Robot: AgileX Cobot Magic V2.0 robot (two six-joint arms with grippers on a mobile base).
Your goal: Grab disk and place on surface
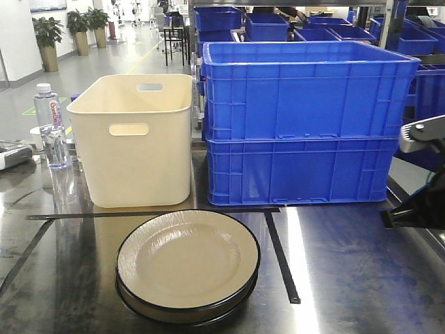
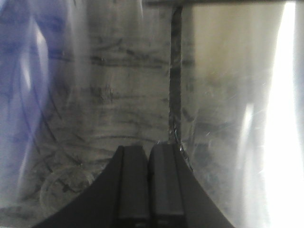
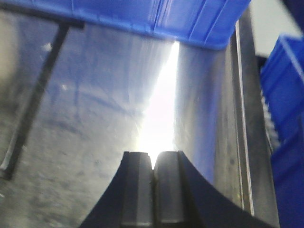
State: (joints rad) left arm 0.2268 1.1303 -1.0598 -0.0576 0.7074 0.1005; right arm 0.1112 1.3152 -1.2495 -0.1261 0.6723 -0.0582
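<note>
The disk (image 1: 186, 263) is a cream plate with a black rim, lying on top of a second dark-rimmed plate (image 1: 182, 312) at the front middle of the dark glossy surface (image 1: 348, 271). Neither wrist view shows the plates. My left gripper (image 2: 148, 147) is shut with nothing in it, well above scratched tabletop beside a black tape line (image 2: 175, 71); the front view does not show it. My right gripper (image 3: 153, 154) is also shut and empty, over a bright glare patch near the table's right edge. Its arm (image 1: 421, 205) shows at the right edge, well right of the plates.
A beige bin (image 1: 133, 142) stands behind the plates, with two stacked blue crates (image 1: 306, 129) to its right. A water bottle (image 1: 51, 125) stands at the left. Black tape lines (image 1: 280, 257) cross the table. The crate's base (image 3: 156, 19) lies ahead of my right gripper.
</note>
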